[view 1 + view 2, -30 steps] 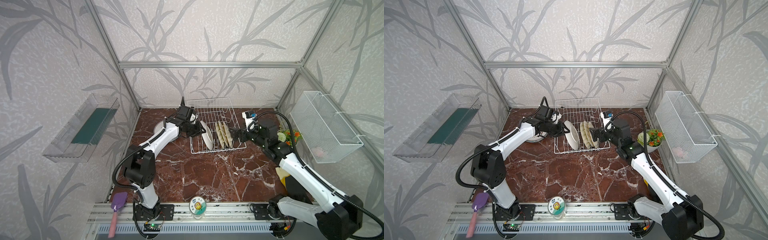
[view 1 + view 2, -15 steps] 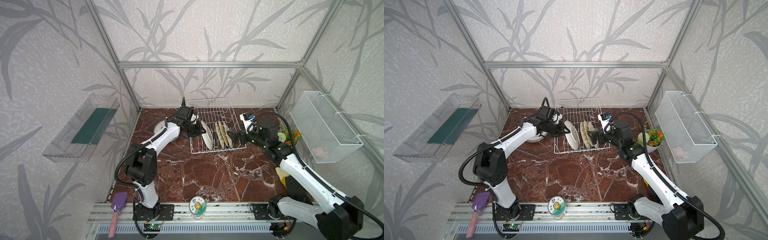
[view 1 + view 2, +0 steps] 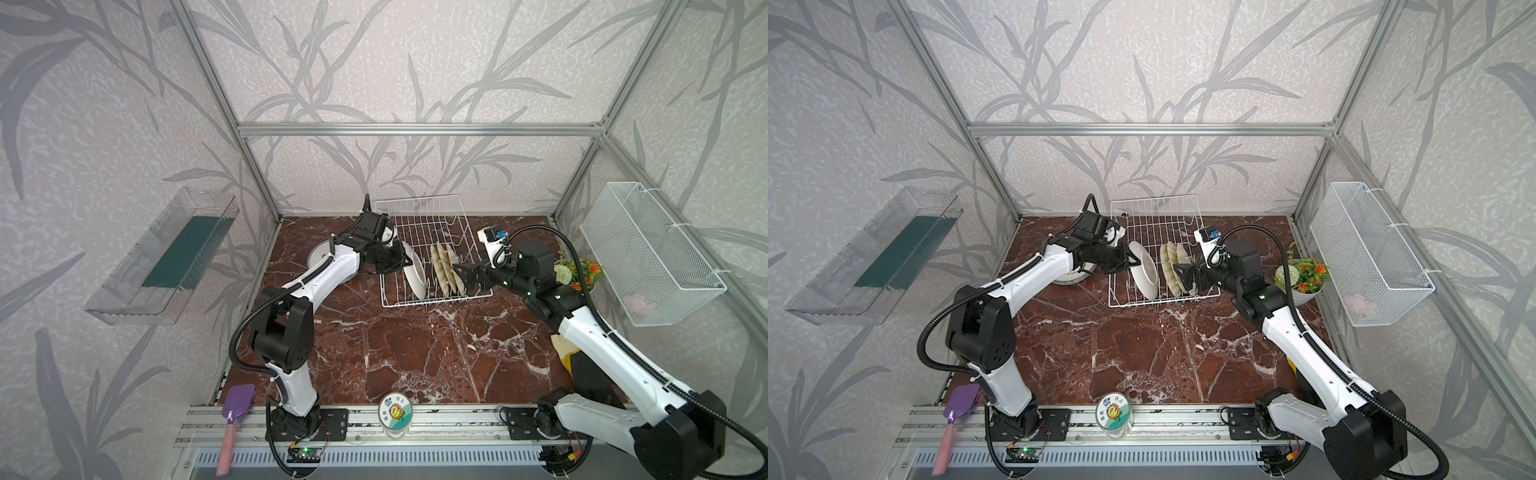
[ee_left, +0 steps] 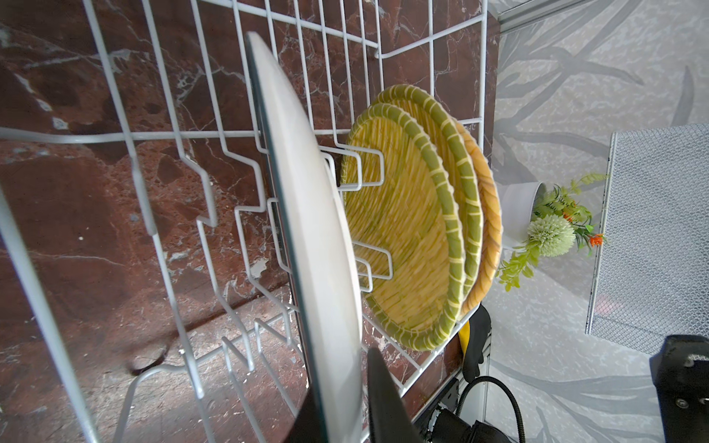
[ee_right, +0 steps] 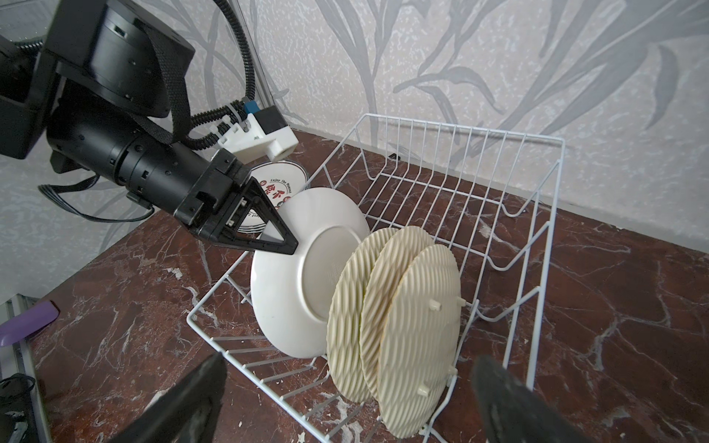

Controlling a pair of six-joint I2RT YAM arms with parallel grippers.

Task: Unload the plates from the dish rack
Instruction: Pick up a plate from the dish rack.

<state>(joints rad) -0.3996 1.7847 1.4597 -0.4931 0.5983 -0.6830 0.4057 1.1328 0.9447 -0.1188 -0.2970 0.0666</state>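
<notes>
A white plate [image 5: 303, 284] is standing on edge in the dish rack [image 5: 537, 237], with three woven plates [image 5: 418, 333] leaning just beside it. The left gripper [image 5: 289, 247] is straddling the white plate's rim. Stacked plates [image 5: 282, 182] are lying on the marble beyond the rack. The right gripper [image 5: 347, 370] is hanging near the woven plates, fingers spread wide.

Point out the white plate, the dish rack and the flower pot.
white plate [image 5: 297, 285]: right wrist view, on its bare underside.
dish rack [image 5: 464, 127]: right wrist view, on the rim wire beside the wall.
flower pot [image 3: 1306, 293]: in a top view, on its white side.
</notes>
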